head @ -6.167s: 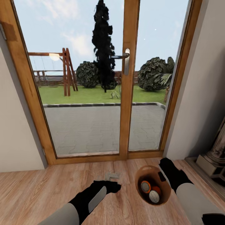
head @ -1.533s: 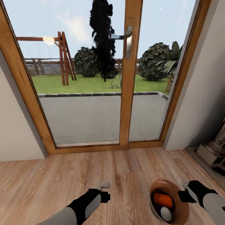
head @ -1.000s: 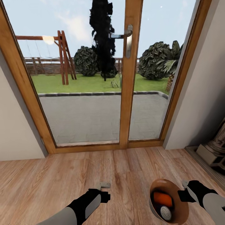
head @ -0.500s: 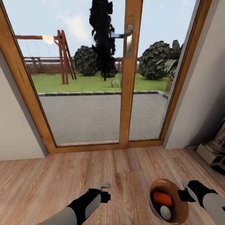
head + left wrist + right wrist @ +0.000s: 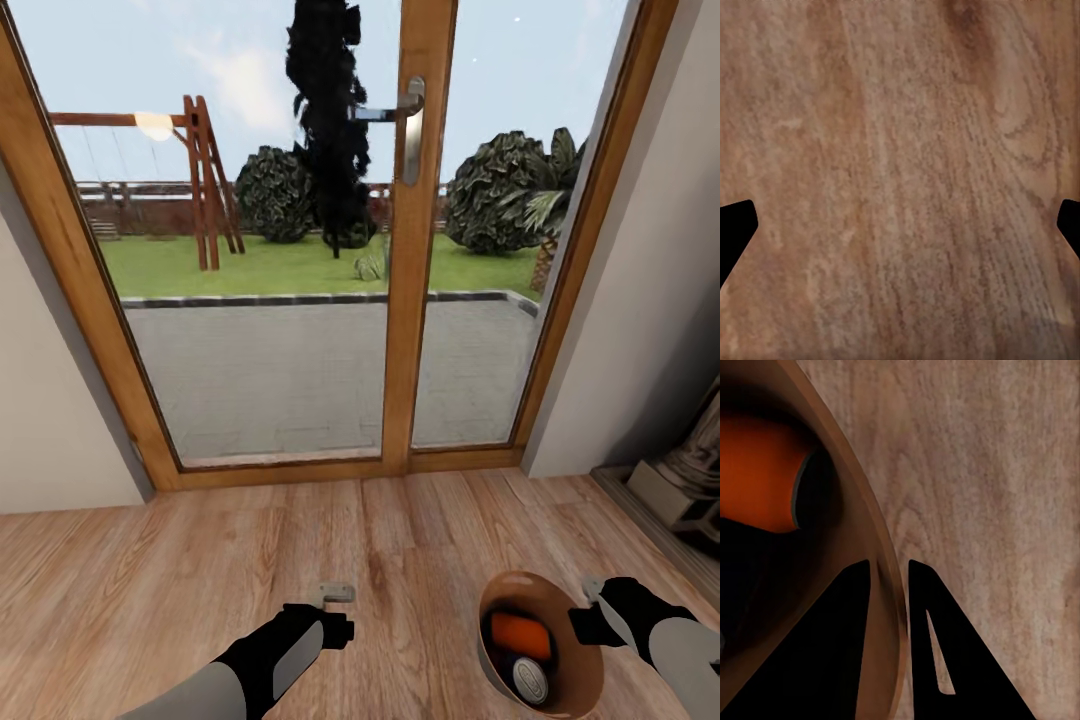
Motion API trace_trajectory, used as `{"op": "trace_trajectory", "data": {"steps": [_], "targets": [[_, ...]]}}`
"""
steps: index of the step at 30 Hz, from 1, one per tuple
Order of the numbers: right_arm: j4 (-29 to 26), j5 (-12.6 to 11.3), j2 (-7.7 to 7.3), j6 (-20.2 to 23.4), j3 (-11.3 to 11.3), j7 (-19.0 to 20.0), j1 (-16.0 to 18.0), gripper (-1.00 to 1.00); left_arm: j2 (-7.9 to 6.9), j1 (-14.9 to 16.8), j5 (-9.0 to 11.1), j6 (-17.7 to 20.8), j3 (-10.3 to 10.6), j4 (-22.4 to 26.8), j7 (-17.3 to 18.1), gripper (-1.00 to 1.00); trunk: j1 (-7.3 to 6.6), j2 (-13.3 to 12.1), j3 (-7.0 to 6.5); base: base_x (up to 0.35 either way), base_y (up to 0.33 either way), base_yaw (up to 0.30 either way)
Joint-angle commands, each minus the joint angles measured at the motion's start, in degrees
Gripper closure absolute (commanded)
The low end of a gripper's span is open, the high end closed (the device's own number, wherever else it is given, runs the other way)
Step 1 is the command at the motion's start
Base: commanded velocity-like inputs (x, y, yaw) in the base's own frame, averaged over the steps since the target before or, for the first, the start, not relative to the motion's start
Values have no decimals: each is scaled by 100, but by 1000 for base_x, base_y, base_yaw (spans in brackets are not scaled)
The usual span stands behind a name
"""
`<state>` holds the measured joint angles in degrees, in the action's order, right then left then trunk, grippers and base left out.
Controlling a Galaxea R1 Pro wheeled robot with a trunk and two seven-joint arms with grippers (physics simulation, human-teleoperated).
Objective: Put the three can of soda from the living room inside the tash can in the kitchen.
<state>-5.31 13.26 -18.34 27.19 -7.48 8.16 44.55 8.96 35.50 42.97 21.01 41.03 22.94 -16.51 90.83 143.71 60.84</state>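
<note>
- The left tool [image 5: 338, 628] hangs low over the wooden floor [image 5: 150, 580], well apart from the bin. In the left wrist view its two black fingertips [image 5: 735, 229] sit at opposite edges of the picture with bare floorboards between, so it is spread wide and holds nothing.
- Ahead stands a glazed wooden door [image 5: 415, 250] with a garden beyond. This is neither a sofa corner nor a run of cabinets, so I judge the robot to be on its way.
- The bin [image 5: 590, 680] is low at the right, its mouth tipped toward the camera. It lies just to the left of the right tool, so the right arm is plainly the nearer one.
- Inside the bin lie cans [image 5: 522, 637]: one orange body lying on its side, and a second showing its round end toward the camera. A third cannot be made out.
- The right tool [image 5: 590, 625] pinches the bin's rim. In the right wrist view [image 5: 891, 607] one finger is inside the wall and one outside, nearly closed on it.
- The next move likely turns on keeping the bin's mouth up while carrying it.
</note>
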Motion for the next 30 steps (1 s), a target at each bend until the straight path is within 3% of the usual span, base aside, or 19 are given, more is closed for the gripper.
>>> {"op": "trace_trajectory", "data": {"steps": [1,5,6,30], "targets": [[-23,34,2,-36,-133,1,-7,100,1,1,1,0,3,-1,3,-100,175,-1,1,0,0,0],[-23,31,-1,-37,-134,1,-7,100,1,2,1,0,5,0,6,-100,175,-1,1,0,0,0],[-23,33,0,-38,-133,1,-7,-100,1,1,1,0,6,0,7,-100,175,-1,1,0,0,0],[-40,37,5,-38,-131,1,-9,-100,2,1,1,0,12,3,17,-100,175,-1,1,0,0,0]]}}
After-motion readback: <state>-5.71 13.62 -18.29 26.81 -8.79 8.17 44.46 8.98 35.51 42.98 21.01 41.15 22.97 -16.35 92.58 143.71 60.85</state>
